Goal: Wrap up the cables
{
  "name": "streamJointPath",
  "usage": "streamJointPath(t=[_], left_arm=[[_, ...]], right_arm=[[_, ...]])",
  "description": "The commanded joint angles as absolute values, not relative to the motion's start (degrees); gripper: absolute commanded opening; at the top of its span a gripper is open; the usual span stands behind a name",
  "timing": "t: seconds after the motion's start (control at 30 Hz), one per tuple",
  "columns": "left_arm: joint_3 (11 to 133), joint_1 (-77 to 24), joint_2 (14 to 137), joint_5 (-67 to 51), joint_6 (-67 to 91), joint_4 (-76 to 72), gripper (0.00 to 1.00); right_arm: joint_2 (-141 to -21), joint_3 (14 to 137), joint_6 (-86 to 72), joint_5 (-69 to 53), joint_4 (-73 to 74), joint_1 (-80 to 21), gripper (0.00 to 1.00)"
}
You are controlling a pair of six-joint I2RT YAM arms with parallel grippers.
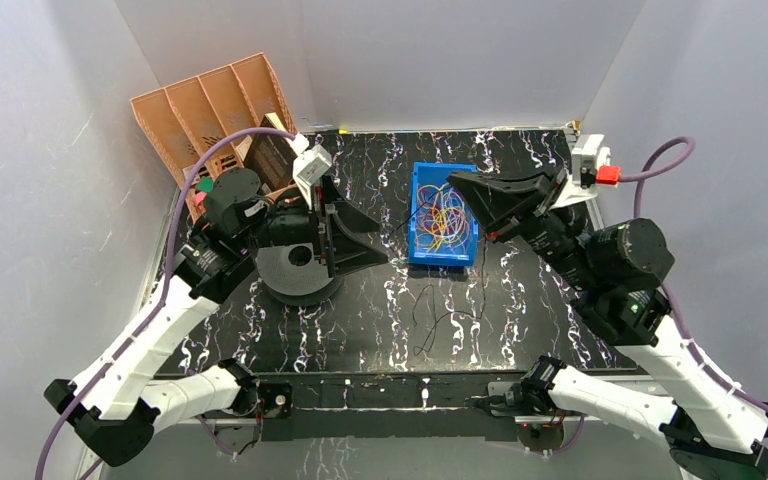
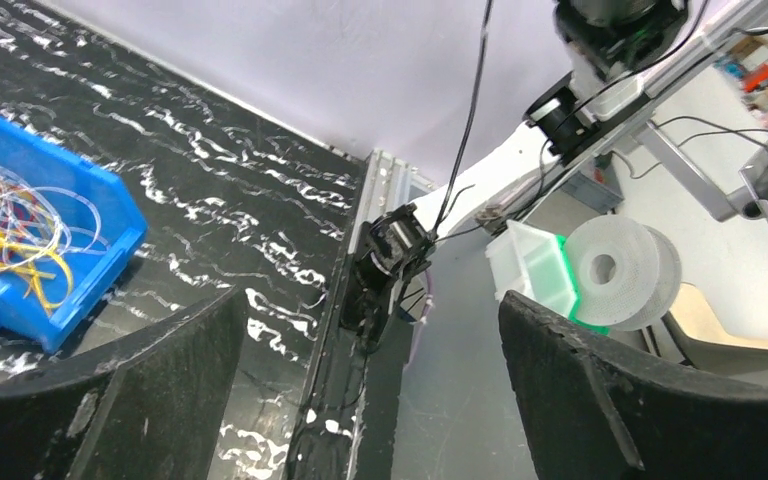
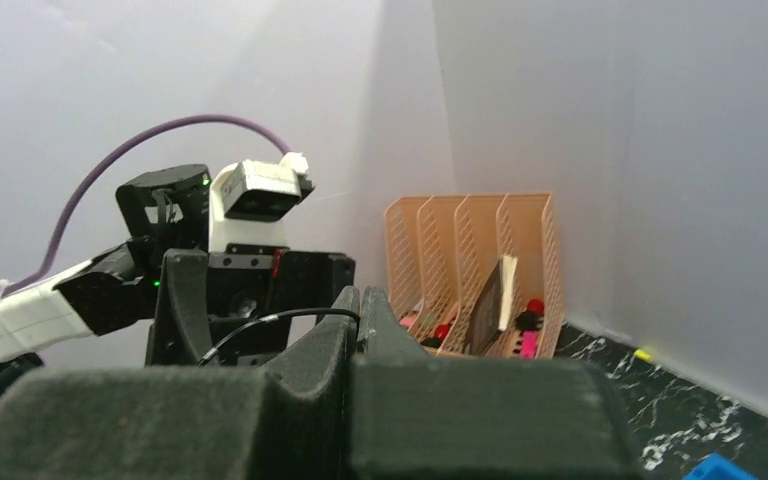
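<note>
**Right claw.** Nearest the right wrist lens, the right claw has its fingers pressed together with no gap showing. A thin dark cable arcs out leftward from the fingertips, so I judge it pinched there. From above, this claw hangs over the far part of the blue bin.

**Left claw.** The left claw stands wide open with nothing between its fingers. In the top view it points right, toward the bin, and sits above a black spool on the left half of the table.

**Cables.** The coloured cables, yellow, orange, red and purple, lie tangled inside the bin. A loose dark strand trails on the table just near of the bin. I cannot tell whether it is the same wire the right claw holds.

**Other items.** An orange rack leans in the far left corner.

**Step in hand.** In my judgement one cable is being drawn for wrapping. No winding is yet visible, and the bulk of the cables remain in the bin.

**Next move.** The held wire is already clear of the tangle. It now goes left to the open claw, which must close on a free length so that loops can be laid between the two claws. The wire is very thin, so alignment must be close. Slip at the fingertips is the main risk.
</note>
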State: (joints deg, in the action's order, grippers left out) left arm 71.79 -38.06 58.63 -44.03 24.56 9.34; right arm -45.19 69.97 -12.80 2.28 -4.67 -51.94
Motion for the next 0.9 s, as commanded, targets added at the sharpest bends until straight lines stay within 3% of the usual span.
streamJointPath(t=[0.0,0.13,0.23,0.37,0.63,0.83,0.87], left_arm=[[69.53,-38.23,58.82,-49.64,29.94,-2.22,0.91],[67.73,-38.23,60.06,-53.08,33.48,-7.86,0.86],[66.65,-38.23,60.71,-55.21,36.04,-11.96,0.76],[65.2,-38.23,61.29,-57.71,39.26,-15.96,0.57],[65.11,-38.23,60.74,-58.78,37.74,-12.71,0.0],[65.92,-38.28,59.94,-58.34,35.75,-9.63,0.0],[66.05,-38.22,59.86,-58.35,35.4,-9.17,0.0]], right_arm=[[-45.68,68.04,-19.81,-0.19,-11.14,-52.21,0.0],[-45.62,65.54,-22.69,-0.68,-13.55,-52.21,0.0],[-45.83,64.09,-24.11,-1.33,-15.17,-52.21,0.0],[-45.67,62.26,-25.79,-1.49,-17.31,-52.21,0.0],[-43.43,59.33,-26.88,-0.97,-18.36,-52.16,0.0],[-41.38,57.53,-26.27,-2.84,-16.85,-52.2,0.01],[-40.87,56.84,-25.83,-3.46,-17.01,-52.21,0.07]])
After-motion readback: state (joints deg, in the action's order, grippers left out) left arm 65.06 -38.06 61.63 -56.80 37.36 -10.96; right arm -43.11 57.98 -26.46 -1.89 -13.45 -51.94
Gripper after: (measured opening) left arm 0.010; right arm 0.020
